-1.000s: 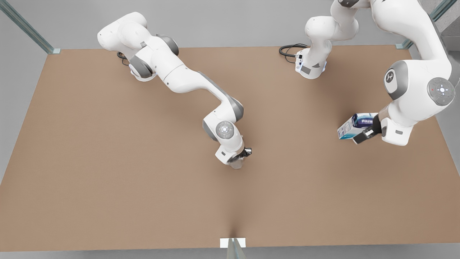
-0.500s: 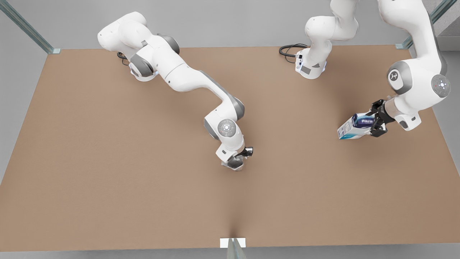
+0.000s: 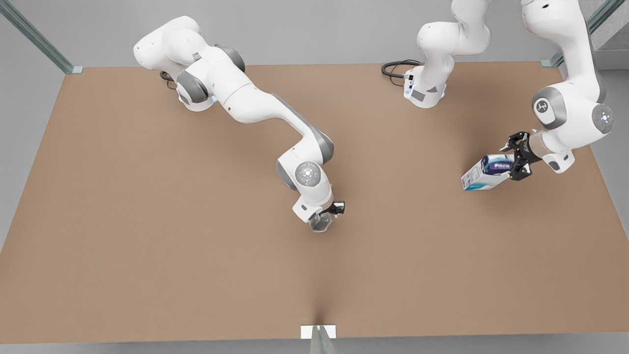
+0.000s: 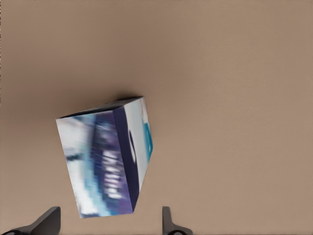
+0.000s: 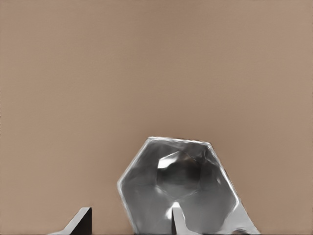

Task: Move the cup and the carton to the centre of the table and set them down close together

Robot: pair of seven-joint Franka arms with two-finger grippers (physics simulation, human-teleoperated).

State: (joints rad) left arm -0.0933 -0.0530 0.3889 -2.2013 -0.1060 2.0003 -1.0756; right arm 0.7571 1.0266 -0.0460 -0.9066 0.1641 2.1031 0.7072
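Note:
The white carton (image 3: 484,172) with the dark blue-purple panel lies tilted on the table (image 3: 147,221) at the front view's right. My left gripper (image 3: 517,156) hovers at its right end, open; in the left wrist view the carton (image 4: 105,164) lies beyond the spread fingertips (image 4: 49,219) of the left gripper (image 4: 108,223). The faceted silvery cup (image 3: 320,223) sits near the table's middle under my right gripper (image 3: 328,215). In the right wrist view the cup (image 5: 181,188) fills the lower part, and my right gripper (image 5: 129,223) is open, straddling one side of its wall.
Both arm bases stand at the table's far edge, with a black cable (image 3: 395,69) coiled by the right-hand one. A small white bracket (image 3: 318,332) sits at the near edge. Bare tabletop lies between cup and carton.
My left gripper has drawn back from the carton toward the front view's right, wrist turning; the carton stayed put. The right gripper shifted slightly above the cup, which turned and shifted a little.

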